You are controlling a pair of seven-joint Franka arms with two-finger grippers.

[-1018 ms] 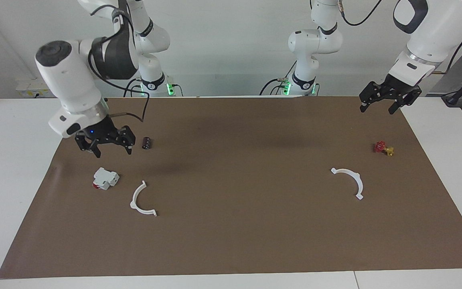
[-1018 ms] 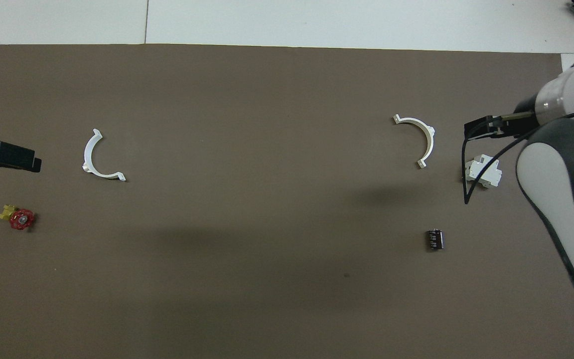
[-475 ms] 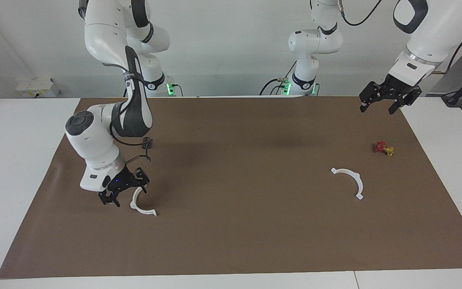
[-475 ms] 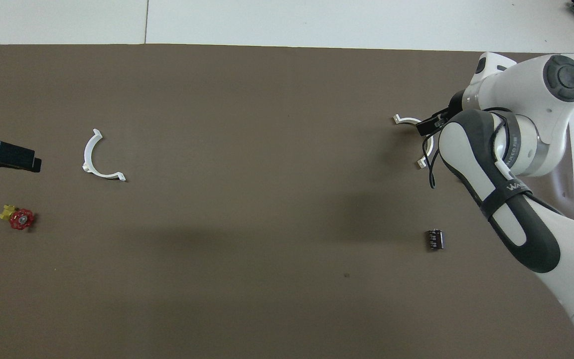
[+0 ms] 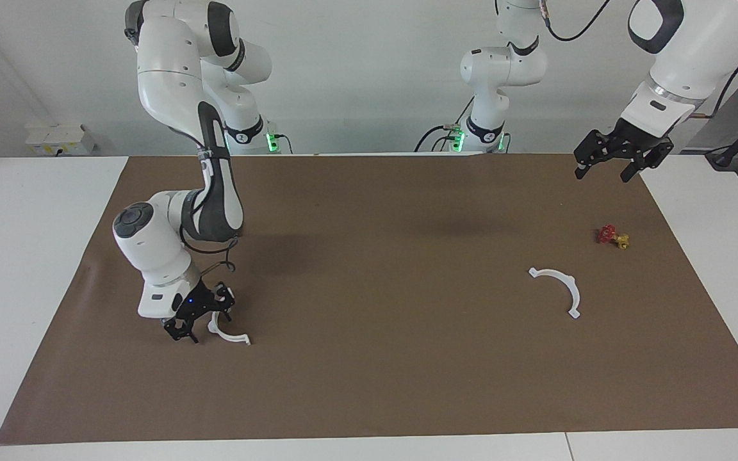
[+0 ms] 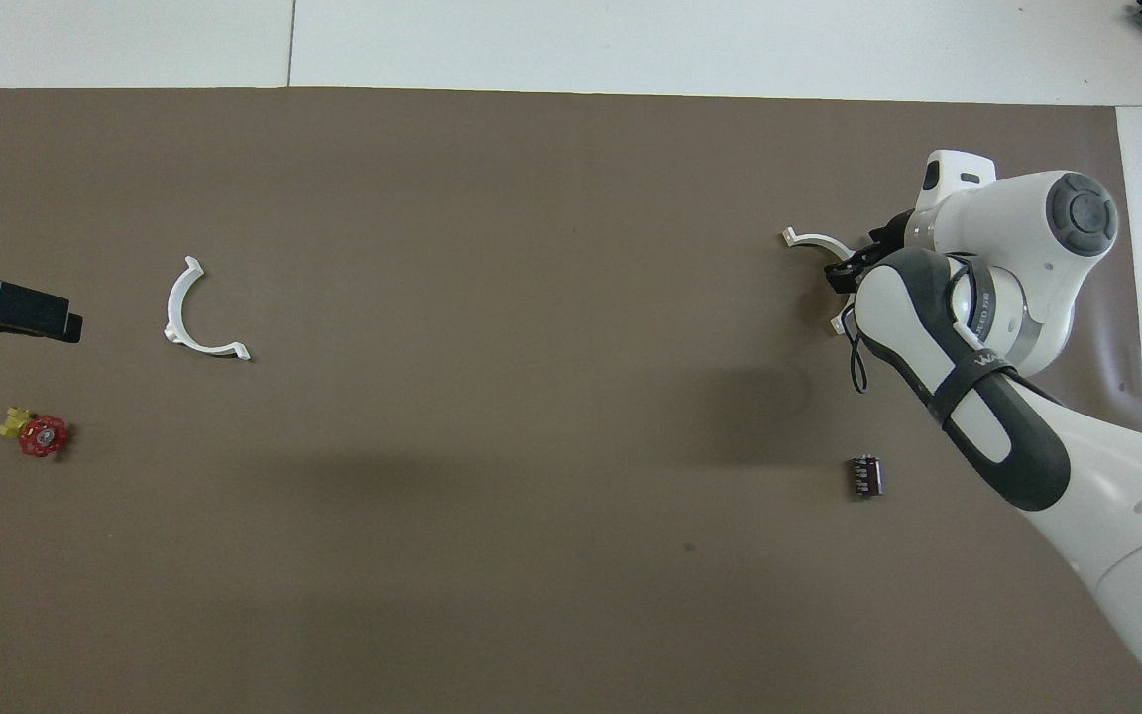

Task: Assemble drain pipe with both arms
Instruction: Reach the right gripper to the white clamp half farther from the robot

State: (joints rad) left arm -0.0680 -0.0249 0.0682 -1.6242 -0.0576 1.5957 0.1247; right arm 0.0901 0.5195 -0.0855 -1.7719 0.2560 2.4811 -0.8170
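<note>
I have the right tool [image 5: 199,318] low, fingers spread around one thin white plastic half-ring [image 5: 228,334], ready to pinch; the left tool [image 5: 606,165] waits open, raised.

Two half-rings [image 5: 558,287] [image 5: 231,333] well apart on mat [image 5: 382,384]

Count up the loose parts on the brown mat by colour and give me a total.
White: 2, one half-ring toward the left arm's end, one half-ring at the right gripper
Red and yellow: 1, the small valve
Dark: 1, the small ridged part
Total: 4 showing; the right arm may hide more.
</note>
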